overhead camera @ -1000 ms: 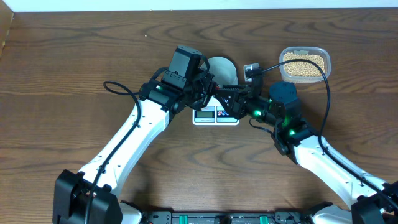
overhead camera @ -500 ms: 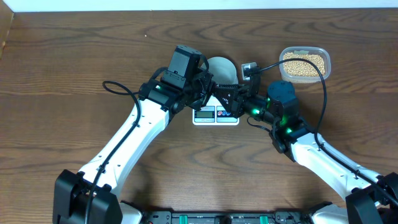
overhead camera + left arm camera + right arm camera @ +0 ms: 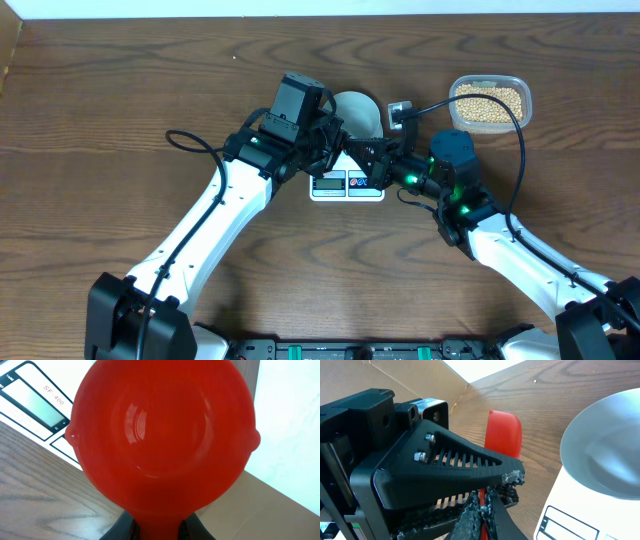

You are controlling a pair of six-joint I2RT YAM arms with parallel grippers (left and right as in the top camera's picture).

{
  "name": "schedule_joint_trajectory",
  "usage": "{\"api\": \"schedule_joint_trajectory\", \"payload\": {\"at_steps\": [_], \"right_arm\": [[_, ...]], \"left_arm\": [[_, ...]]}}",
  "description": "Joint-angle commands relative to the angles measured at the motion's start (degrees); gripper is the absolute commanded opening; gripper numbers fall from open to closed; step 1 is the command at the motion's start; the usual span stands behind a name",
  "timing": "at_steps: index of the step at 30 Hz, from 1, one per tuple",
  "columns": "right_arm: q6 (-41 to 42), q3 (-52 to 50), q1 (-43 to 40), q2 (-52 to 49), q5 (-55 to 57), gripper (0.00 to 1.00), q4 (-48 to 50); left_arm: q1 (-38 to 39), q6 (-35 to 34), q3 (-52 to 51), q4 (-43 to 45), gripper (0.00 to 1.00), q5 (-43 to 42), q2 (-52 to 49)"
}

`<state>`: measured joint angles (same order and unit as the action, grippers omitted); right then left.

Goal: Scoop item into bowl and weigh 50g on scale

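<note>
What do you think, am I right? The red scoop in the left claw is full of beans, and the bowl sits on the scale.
Not quite. The red scoop in the left claw is empty, not full: the left wrist view shows its bare, shiny inside. The bowl does sit on the scale.
</note>
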<state>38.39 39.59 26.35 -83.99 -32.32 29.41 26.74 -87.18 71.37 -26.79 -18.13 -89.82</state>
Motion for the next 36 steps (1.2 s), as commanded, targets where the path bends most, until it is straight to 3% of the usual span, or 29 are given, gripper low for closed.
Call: {"api": "schedule_joint_trajectory", "payload": {"at_steps": [1,2,4,6,9,17,23,27,33,36], "right_arm": [[-0.02,0.81,0.37,-0.57,-1.01,0.01,-0.02],[0.00,0.81,0.37,-0.57,-1.33,0.01,-0.02],[0.37,0.81,0.22,-0.57,-1.53,0.01,-0.02],[0.35,0.81,0.02,-0.57,-1.60,0.01,-0.02],[0.37,0.81,-1.01,-0.50,-2.38,0.01,-0.04],[-1.01,0.83,-7.30,4.11,-5.79,0.01,-3.28],[-8.41,1.97,-12.07,12.68,-4.81,0.01,-15.78],[-16.06,6.32,-14.84,18.16,0.90,0.01,-30.95],[-26.97,17.84,-15.54,19.96,12.76,0.01,-52.48],[-31.67,24.00,-15.56,19.91,18.82,0.01,-60.43]], "left_arm": [[0.17,0.59,0.92,-0.04,0.07,-0.61,0.17],[0.17,1.64,0.92,0.13,0.09,-0.63,0.17],[0.17,6.01,0.92,0.81,0.41,-0.63,0.22],[0.17,9.35,0.92,0.79,0.63,-0.63,0.24],[-0.02,15.85,0.92,0.76,0.81,-0.72,0.85],[-0.61,39.34,0.92,0.35,0.84,2.43,10.56],[0.33,55.87,0.94,-4.02,0.84,9.84,22.29],[1.46,60.04,0.94,-12.17,0.84,18.91,27.23],[4.31,64.24,0.94,-17.07,0.83,20.17,26.21],[7.61,67.01,1.25,-17.16,0.76,22.91,23.54]]}}
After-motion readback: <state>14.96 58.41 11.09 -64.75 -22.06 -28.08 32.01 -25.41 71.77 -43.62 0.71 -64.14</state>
